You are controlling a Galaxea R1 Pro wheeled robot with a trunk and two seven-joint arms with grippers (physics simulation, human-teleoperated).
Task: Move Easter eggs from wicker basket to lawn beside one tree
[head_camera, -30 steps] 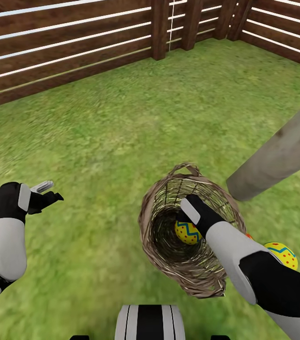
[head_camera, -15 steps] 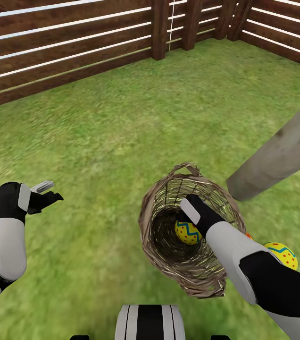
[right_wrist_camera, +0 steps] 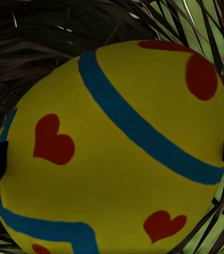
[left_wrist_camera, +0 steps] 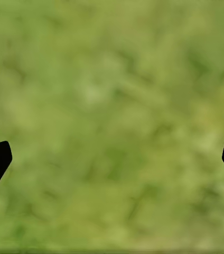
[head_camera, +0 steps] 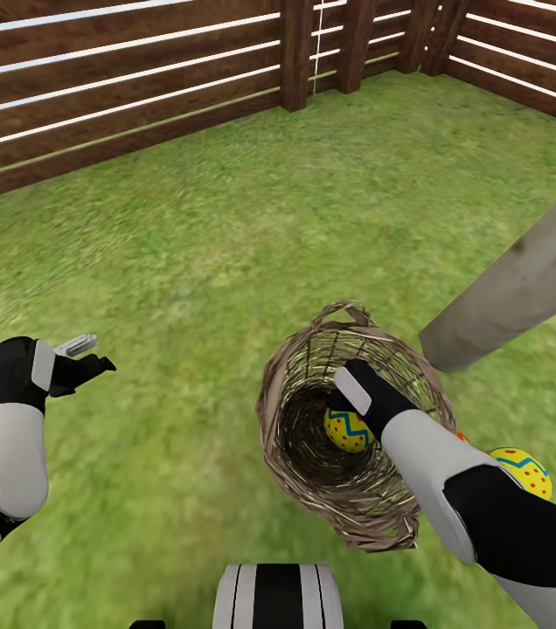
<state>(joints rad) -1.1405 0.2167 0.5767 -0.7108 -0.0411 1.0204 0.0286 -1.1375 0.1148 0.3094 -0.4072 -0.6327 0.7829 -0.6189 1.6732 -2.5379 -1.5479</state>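
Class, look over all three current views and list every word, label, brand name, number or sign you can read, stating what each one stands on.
None: no readable text stands on anything here.
The egg in the wicker basket carries only blue bands and red hearts, no letters.
The egg on the lawn carries only a blue zigzag and red dots.
The fence, the tree trunk and the robot's arms bear no markings.

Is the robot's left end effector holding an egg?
No, the left end effector hangs open over bare lawn with nothing between its fingers.
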